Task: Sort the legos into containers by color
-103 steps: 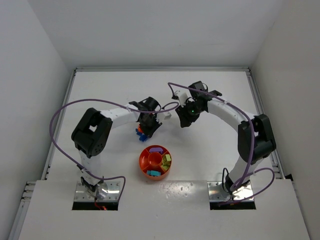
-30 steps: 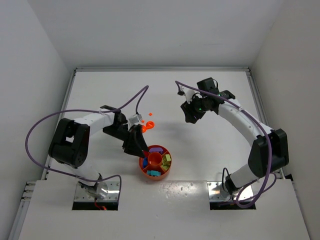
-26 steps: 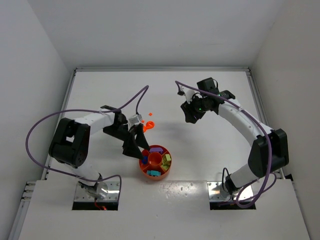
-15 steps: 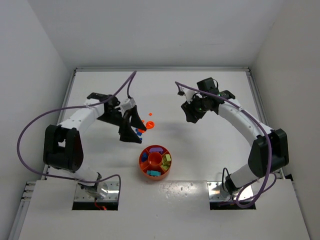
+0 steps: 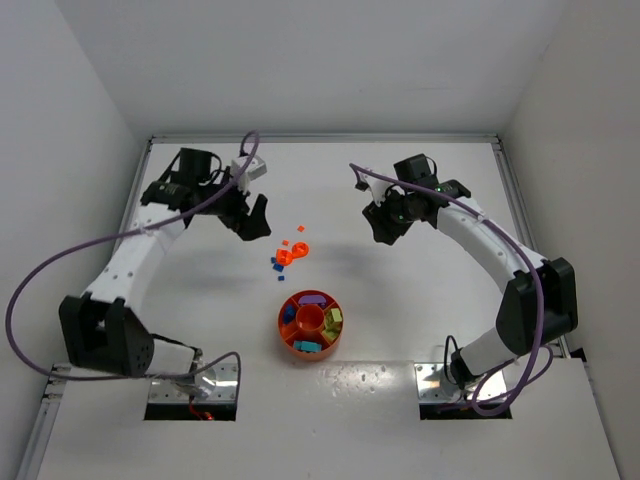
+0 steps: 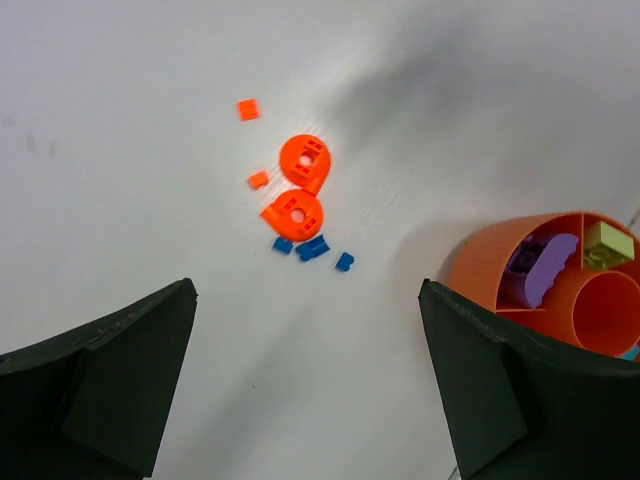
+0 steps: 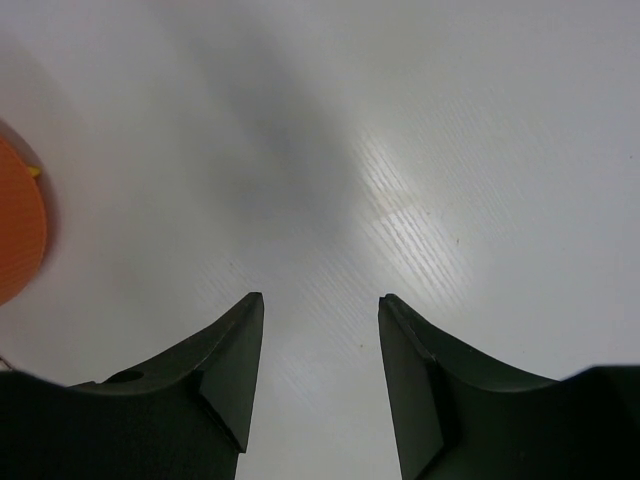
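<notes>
- Left gripper [image 5: 252, 216] had withdrawn from the tray [image 5: 289, 343] toward the far-left corner, jaws apart, empty.
- Delivery apparently made; loose legos [image 5: 288, 254] remained midway between the side edges.
- Right gripper [image 5: 381, 229] unmoved, spread, empty.

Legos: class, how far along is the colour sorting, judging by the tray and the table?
Done: the tray holds purple, yellow-green, teal and blue legos in separate compartments. In hand: nothing; the left hand and right hand are both open and empty. Left: two round orange pieces and a few blue bricks lie loose on the table.
</notes>
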Motion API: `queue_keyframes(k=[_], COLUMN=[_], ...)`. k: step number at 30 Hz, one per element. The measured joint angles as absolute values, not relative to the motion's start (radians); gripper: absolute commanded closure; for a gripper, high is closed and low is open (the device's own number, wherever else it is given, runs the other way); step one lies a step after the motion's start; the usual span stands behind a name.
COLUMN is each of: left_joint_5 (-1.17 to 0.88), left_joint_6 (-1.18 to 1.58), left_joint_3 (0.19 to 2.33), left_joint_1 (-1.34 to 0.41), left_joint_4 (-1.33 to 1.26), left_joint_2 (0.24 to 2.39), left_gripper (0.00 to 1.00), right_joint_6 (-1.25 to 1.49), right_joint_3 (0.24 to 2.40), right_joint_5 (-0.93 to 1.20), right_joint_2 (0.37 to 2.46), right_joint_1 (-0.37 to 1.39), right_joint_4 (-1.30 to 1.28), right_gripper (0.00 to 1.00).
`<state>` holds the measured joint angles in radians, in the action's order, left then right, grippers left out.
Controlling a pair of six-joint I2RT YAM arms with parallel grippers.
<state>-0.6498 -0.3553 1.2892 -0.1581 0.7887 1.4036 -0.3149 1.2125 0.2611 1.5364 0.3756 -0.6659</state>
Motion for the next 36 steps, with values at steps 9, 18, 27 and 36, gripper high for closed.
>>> queue_keyframes(k=[9,18,27,36], left_joint_5=[-0.487,-0.333,-0.262,-0.226], left_joint_6=[-0.215,-0.291,-0.389,-0.472], left_joint_3=[1.05,1.013,1.002,0.99], left_joint_1=[-0.138,-0.222,-0.334,-0.335], left_joint_4=[0.604,0.605,0.597,0.515], left_joint_2=[1.148,1.343,1.51,1.649], left_gripper=[0.05,0.43,0.39,0.52], right_joint_6=[-0.319,-0.326,-0.332,-0.333], right_joint_3=[1.213,1.212,1.191,1.164], right_joint_5=[0.26,0.26,0.23,0.166], right_joint_2=[1.523,1.509,1.499,1.498], right_joint_1=[0.376,0.376,0.376,0.374], right_joint_4=[-0.666,-0.666,-0.657,-0.647], right_gripper=[0.5,0.5,0.12,0.08])
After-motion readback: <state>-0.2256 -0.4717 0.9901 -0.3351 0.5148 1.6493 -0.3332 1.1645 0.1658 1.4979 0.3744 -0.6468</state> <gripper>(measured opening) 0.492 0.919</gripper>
